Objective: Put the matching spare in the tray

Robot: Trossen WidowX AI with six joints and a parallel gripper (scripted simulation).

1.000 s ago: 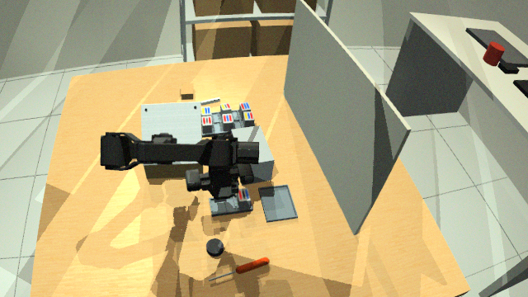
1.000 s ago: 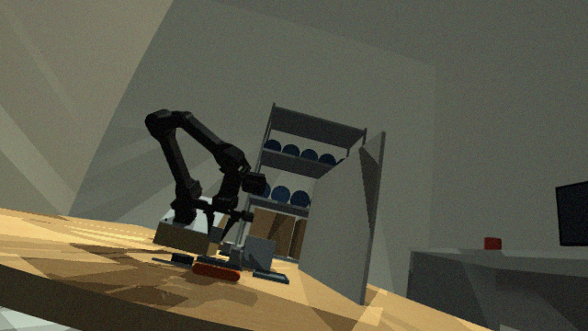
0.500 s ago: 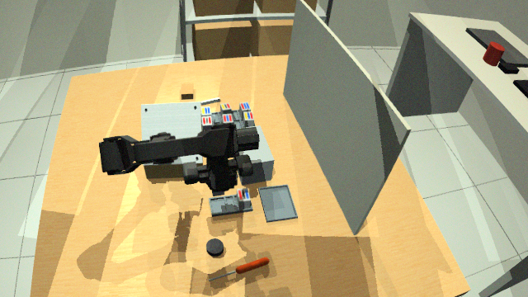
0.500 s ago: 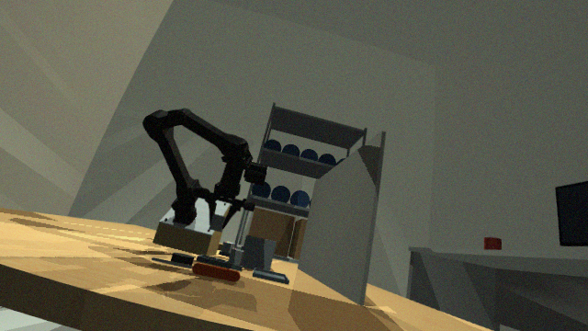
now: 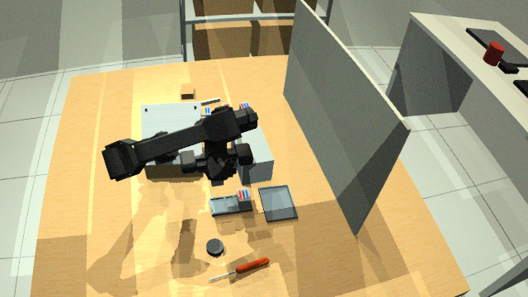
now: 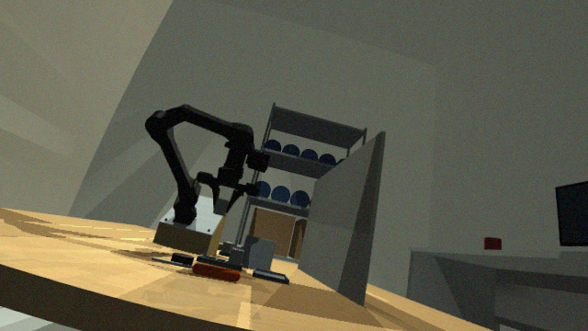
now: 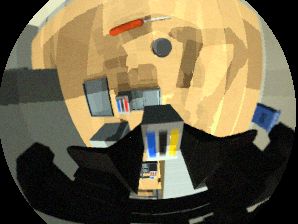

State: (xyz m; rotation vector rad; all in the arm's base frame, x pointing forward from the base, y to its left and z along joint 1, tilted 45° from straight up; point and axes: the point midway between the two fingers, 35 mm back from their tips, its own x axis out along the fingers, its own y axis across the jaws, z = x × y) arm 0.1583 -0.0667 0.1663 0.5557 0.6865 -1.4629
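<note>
My gripper [image 5: 217, 178] [image 6: 223, 208] [image 7: 158, 123] is shut on a grey unit [image 7: 161, 137] with blue, black and yellow stripes. It is held in the air above the table, on the robot's side of the low holder [image 5: 219, 205] [image 7: 151, 99]. Its stripe code is legible. Another unit [image 5: 243, 195] [image 7: 123, 103] with red and blue stripes stands in the holder's end. The flat grey tray [image 5: 278, 202] [image 6: 271, 276] [image 7: 98, 98] lies beside the holder and holds nothing. Several striped units stand in the rear rack, partly hidden behind the arm.
A grey block [image 5: 256, 170] [image 6: 260, 253] [image 7: 111, 133] stands between tray and rear rack. A tall grey panel [image 5: 330, 103] [image 6: 342, 221] rises beyond the tray. A dark puck [image 5: 214, 247] [image 7: 162, 47] and an orange screwdriver [image 5: 252, 265] [image 6: 216, 272] [image 7: 126, 27] lie at the front.
</note>
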